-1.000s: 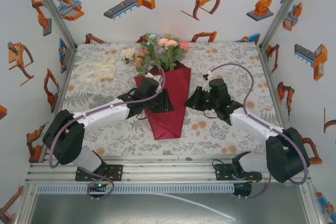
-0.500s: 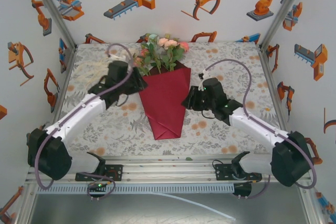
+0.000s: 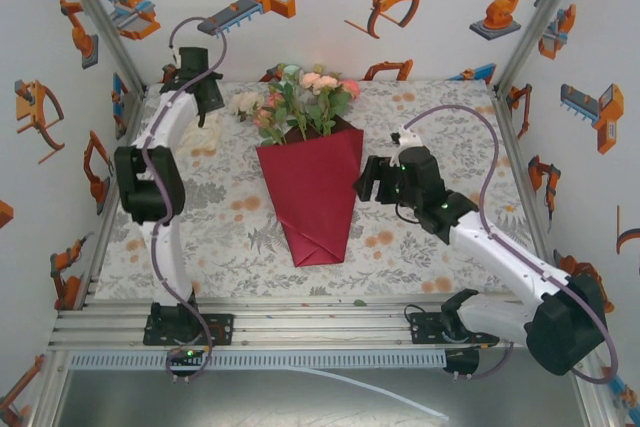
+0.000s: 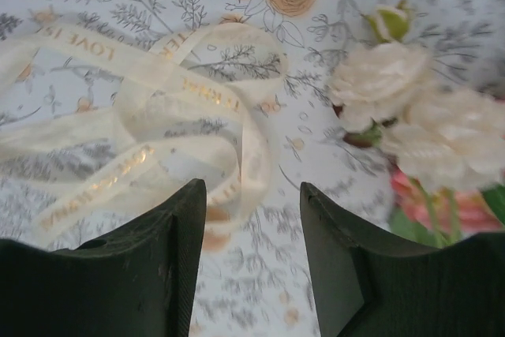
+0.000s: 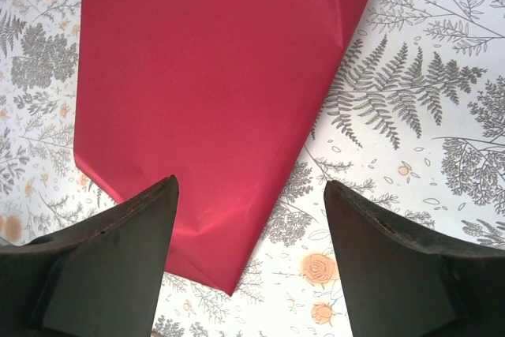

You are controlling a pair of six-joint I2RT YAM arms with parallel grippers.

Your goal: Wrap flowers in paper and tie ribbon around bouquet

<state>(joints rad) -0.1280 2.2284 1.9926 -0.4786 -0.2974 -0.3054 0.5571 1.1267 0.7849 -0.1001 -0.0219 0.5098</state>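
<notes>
Left claw (image 4: 252, 195) hangs spread and empty over the ribbon (image 4: 158, 108) lying loose by the table's (image 3: 420, 247) far-left corner, right claw (image 5: 248, 187) released above the paper (image 3: 315, 187) already folded round the flowers (image 3: 305, 97) mid-table, so wrapping looks done and tying remains.

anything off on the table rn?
Nothing spilled or torn. The white roses splay left, away from the rest of the bunch in the paper cone. The ribbon lies in a loose tangle far left, in front of the open left pincer.
</notes>
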